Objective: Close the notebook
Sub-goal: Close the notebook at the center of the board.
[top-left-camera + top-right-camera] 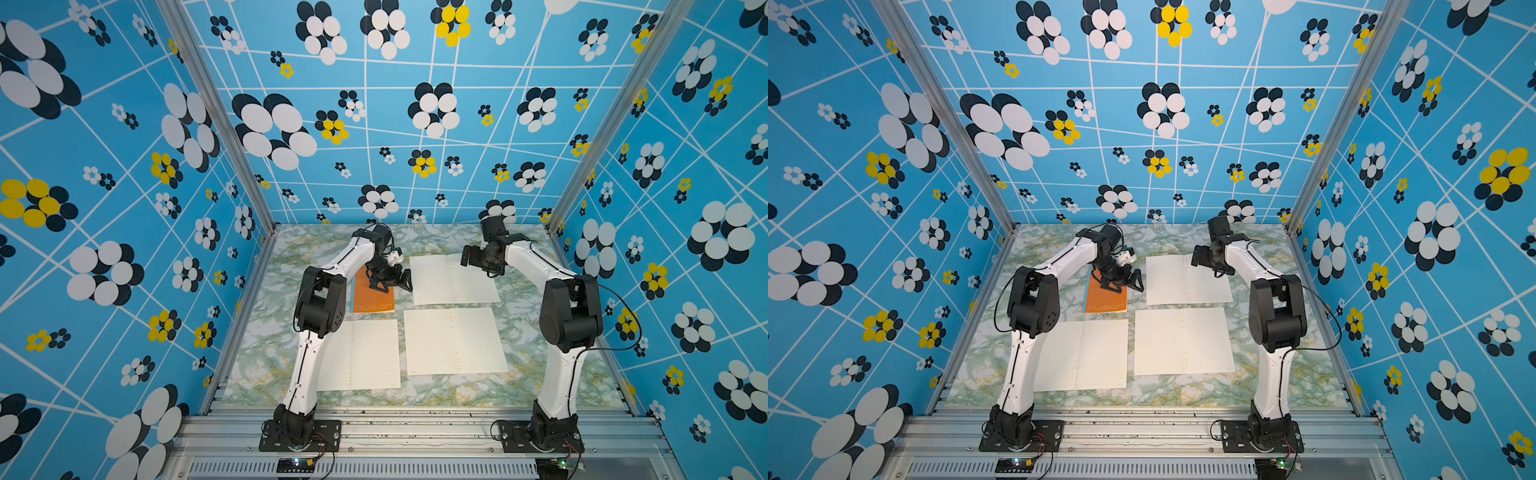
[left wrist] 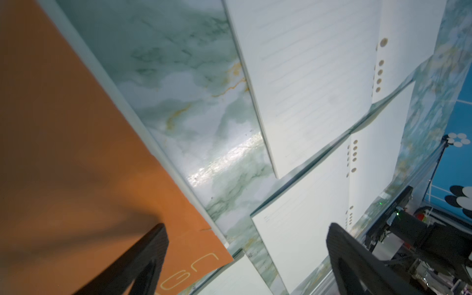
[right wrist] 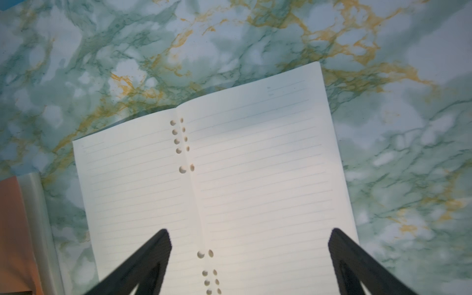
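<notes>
Top views. A marble-patterned table carries four notebooks. The orange notebook lies shut at the far left, cover up. The far open notebook lies flat just to its right, with a strip of bare table between them. The near right open notebook and the near left open notebook lie side by side in the near row, both showing lined pages.

The left gripper hangs over the right edge of the orange notebook, jaws spread and holding nothing. The right gripper hangs over the far right part of the far open notebook, also spread and empty.

Left wrist view. The left gripper is wide apart: one finger stands over the orange notebook, the other lies past its edge. Whether the finger touches the cover cannot be told.

Right wrist view. The fingers of the right gripper stand either side of the punched spine of the far open notebook, one over each page. The orange notebook shows at the frame's edge, apart from the open pages.
</notes>
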Robot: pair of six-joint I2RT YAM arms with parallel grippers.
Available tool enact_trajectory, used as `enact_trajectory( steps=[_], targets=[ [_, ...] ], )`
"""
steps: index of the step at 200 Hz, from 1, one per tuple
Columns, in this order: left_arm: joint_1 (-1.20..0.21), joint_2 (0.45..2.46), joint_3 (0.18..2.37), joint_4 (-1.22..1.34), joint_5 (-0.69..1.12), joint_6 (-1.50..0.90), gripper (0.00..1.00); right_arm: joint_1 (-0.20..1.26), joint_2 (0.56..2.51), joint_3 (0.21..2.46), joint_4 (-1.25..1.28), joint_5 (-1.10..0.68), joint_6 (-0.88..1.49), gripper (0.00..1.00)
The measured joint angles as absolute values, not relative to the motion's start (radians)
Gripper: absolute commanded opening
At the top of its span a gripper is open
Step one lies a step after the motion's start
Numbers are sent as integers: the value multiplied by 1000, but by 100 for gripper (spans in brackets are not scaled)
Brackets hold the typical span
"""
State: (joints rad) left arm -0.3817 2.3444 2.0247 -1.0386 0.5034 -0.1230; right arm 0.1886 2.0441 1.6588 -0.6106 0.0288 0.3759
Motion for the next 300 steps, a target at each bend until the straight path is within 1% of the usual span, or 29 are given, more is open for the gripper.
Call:
enact_trajectory(
  steps=[24,54,105,143,182,238,300],
  targets=[
    [-401,2352,2065,-1027,411,-216,95,184,2049,1686,-641,59,348,99],
    [-437,2388,2163,-1027,322,-320,96,159,2077,1730,-661,70,324,99],
    [-473,2468,2216,-1046,266,-445,97,78,2152,1750,-675,46,316,99],
    [-478,2481,2241,-1050,249,-505,98,65,2224,1791,-686,14,305,99],
    [-485,2492,2259,-1052,231,-552,99,69,2256,1796,-701,-28,302,99],
    [-498,2525,2318,-1072,212,-589,98,69,2236,1758,-659,-88,310,99],
    [-513,2553,2354,-1042,229,-609,98,75,2194,1681,-590,-127,330,99]
  ],
)
